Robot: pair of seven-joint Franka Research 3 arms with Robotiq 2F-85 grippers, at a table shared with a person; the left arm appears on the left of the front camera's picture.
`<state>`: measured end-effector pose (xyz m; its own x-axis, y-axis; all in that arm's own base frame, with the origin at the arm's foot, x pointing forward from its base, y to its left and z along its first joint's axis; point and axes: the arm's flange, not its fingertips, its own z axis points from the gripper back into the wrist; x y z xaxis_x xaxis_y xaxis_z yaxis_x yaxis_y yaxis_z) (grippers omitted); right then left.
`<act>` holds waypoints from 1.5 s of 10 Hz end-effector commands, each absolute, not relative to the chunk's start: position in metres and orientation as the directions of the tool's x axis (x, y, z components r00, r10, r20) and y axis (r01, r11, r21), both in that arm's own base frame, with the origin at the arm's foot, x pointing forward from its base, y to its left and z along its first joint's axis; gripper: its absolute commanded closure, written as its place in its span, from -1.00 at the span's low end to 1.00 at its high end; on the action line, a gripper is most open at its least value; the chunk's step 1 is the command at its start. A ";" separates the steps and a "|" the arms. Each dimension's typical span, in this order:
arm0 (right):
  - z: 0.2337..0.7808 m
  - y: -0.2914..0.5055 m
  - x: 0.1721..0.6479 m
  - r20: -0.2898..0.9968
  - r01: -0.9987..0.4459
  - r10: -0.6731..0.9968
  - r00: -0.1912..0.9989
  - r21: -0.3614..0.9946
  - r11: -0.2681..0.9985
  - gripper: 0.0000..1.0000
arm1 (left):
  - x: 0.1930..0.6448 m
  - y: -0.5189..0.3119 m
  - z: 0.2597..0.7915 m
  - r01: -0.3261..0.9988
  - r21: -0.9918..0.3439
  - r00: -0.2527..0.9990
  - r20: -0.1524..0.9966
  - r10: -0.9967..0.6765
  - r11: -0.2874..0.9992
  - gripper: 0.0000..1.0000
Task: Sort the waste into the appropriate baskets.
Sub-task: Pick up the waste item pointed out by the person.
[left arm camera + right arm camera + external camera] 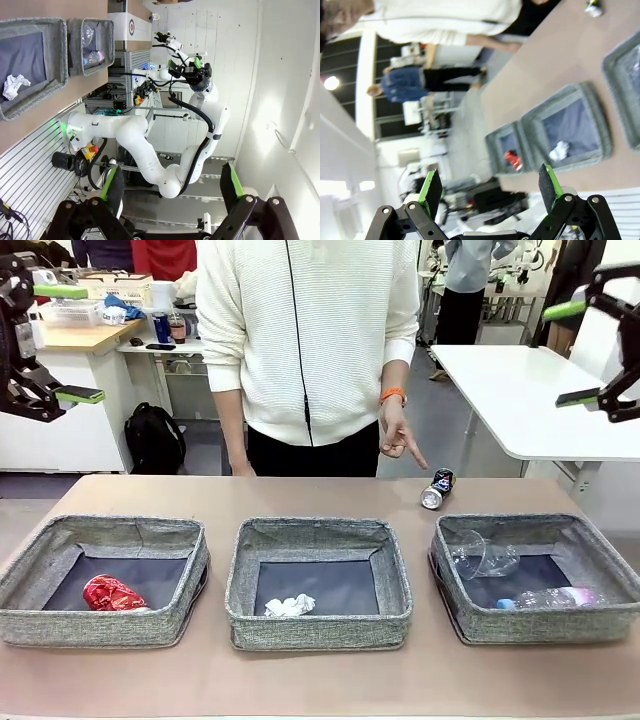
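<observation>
Three grey woven baskets stand in a row. The left basket (30,580) holds a crushed red can (112,593). A crumpled white paper ball (290,606) lies in the middle basket (320,530). In the right basket (600,540) are a clear plastic cup (483,556) and a clear bottle (550,598). A dark can (437,488) lies on the table behind the right basket, under the person's pointing hand (400,435). My left gripper (68,342) hangs open high at the left, my right gripper (572,354) open high at the right. Both are empty.
The person stands at the table's far edge, behind the middle basket. The left wrist view shows the paper ball (14,85) and the right arm (190,75) raised. In the right wrist view the red can (512,159) and dark can (593,7) appear far below.
</observation>
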<state>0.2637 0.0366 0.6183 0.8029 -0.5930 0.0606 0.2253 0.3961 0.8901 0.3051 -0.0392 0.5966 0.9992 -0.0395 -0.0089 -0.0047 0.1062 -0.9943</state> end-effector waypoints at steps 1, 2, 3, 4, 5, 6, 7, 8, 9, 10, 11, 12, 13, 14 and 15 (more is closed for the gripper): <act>0.610 0.054 0.301 0.369 0.253 -0.531 0.763 0.585 0.770 -1.00 | 0.305 -0.040 0.602 -0.017 -0.996 0.999 -0.021 -0.043 0.088 -1.00; 0.597 0.060 0.332 0.474 0.316 -0.462 0.749 0.357 0.879 -1.00 | 0.305 -0.040 0.602 -0.017 -0.996 0.999 -0.021 -0.043 0.088 -1.00; 0.585 0.059 0.358 0.549 0.412 -0.437 0.712 0.177 0.894 -1.00 | 0.305 -0.040 0.602 -0.017 -0.996 0.999 -0.021 -0.043 0.088 -1.00; 0.570 0.062 0.377 0.482 0.380 -0.408 0.775 0.161 0.911 -1.00 | 0.305 -0.040 0.602 -0.017 -0.996 0.999 -0.021 -0.043 0.088 -1.00; 0.561 0.063 0.385 0.496 0.409 -0.425 0.757 0.147 0.900 -1.00 | 0.305 -0.040 0.602 -0.017 -0.996 0.999 -0.021 -0.043 0.088 -1.00; 0.559 0.062 0.386 0.479 0.402 -0.454 0.751 0.213 0.891 -1.00 | 0.305 -0.040 0.602 -0.017 -0.996 0.999 -0.021 -0.043 0.088 -1.00; 0.572 0.056 0.369 0.445 0.382 -0.514 0.733 0.354 0.853 -1.00 | 0.305 -0.040 0.602 -0.017 -0.996 0.999 -0.021 -0.043 0.088 -1.00; 0.545 0.063 0.383 0.502 0.330 -0.407 0.763 0.239 0.913 -1.00 | 0.305 -0.040 0.602 -0.017 -0.996 0.999 -0.021 -0.043 0.088 -1.00; 0.545 0.063 0.383 0.502 0.330 -0.407 0.763 0.239 0.913 -1.00 | 0.305 -0.040 0.602 -0.017 -0.996 0.999 -0.021 -0.043 0.088 -1.00; 0.549 0.053 0.383 0.494 0.354 -0.429 0.756 0.242 0.903 -1.00 | 0.305 -0.040 0.602 -0.017 -0.996 0.999 -0.021 -0.043 0.088 -1.00; 0.543 0.069 0.384 0.487 0.344 -0.380 0.787 0.165 0.924 -1.00 | 0.305 -0.040 0.602 -0.017 -0.996 0.999 -0.021 -0.043 0.088 -1.00; 0.535 0.064 0.414 0.427 0.365 -0.393 0.814 0.150 0.919 -1.00 | 0.305 -0.040 0.602 -0.017 -0.996 0.999 -0.021 -0.043 0.088 -1.00; 0.527 0.060 0.444 0.356 0.382 -0.408 0.841 0.146 0.913 -1.00 | 0.305 -0.040 0.602 -0.017 -0.996 0.999 -0.021 -0.043 0.088 -1.00; 0.517 0.058 0.469 0.293 0.381 -0.409 0.864 0.151 0.912 -1.00 | 0.305 -0.040 0.602 -0.017 -0.996 0.999 -0.021 -0.043 0.088 -1.00; 0.504 0.055 0.491 0.242 0.386 -0.413 0.878 0.151 0.910 -1.00 | 0.305 -0.040 0.602 -0.017 -0.996 0.999 -0.021 -0.043 0.088 -1.00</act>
